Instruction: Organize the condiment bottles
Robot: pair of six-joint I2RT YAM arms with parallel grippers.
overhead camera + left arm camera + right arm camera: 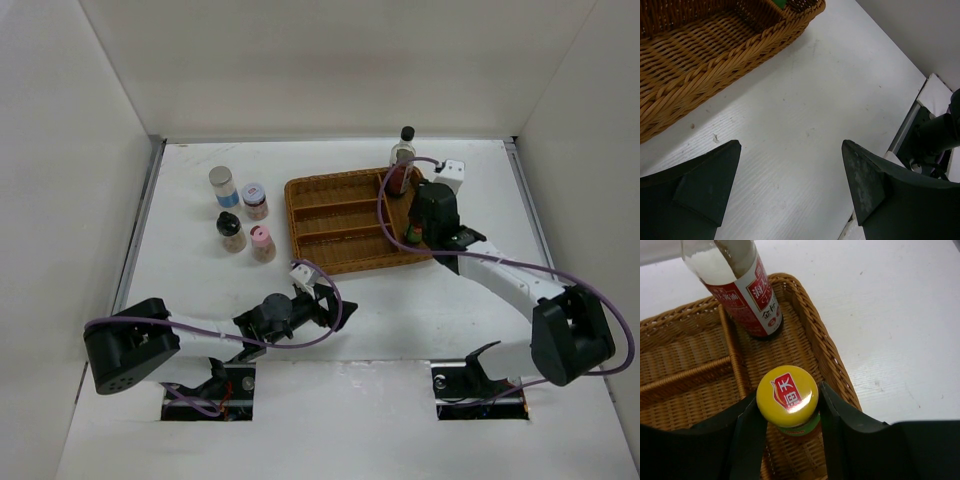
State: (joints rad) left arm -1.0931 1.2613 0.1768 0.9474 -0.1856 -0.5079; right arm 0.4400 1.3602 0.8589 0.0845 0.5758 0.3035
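Looking down from above, recorded a matte white table [400, 310] boxed in by plain white walls [70, 200] at left, back and right. Found a divided wicker basket [291, 220] on the far middle of that surface.

Noted four squat jars clustered just left of the basket, all upright: silver-lidded jar [221, 180], patterned-lid jar [254, 193], black-lidded jar [229, 222] and pink-lidded jar [261, 237].

Located the tall black-capped bottle [403, 160] upright in the basket's far-right corner, and the yellow-capped bottle [788, 392] in the same right-hand compartment, on the side nearer the arm bases.

Saw the right gripper [789, 407] clamped on that bottle just below its cap, one finger on each side. Saw the left gripper [790, 145] with jaws spread and nothing between them, over bare table just in front of the basket's near edge.

Could not see the yellow-capped bottle's cap from above, as it was hidden under the right gripper. Could not tell whether its base rested on the basket floor. Found the tall bottle's cap cut off by the top edge of the right wrist view. Could not read the jar labels, which were too small.
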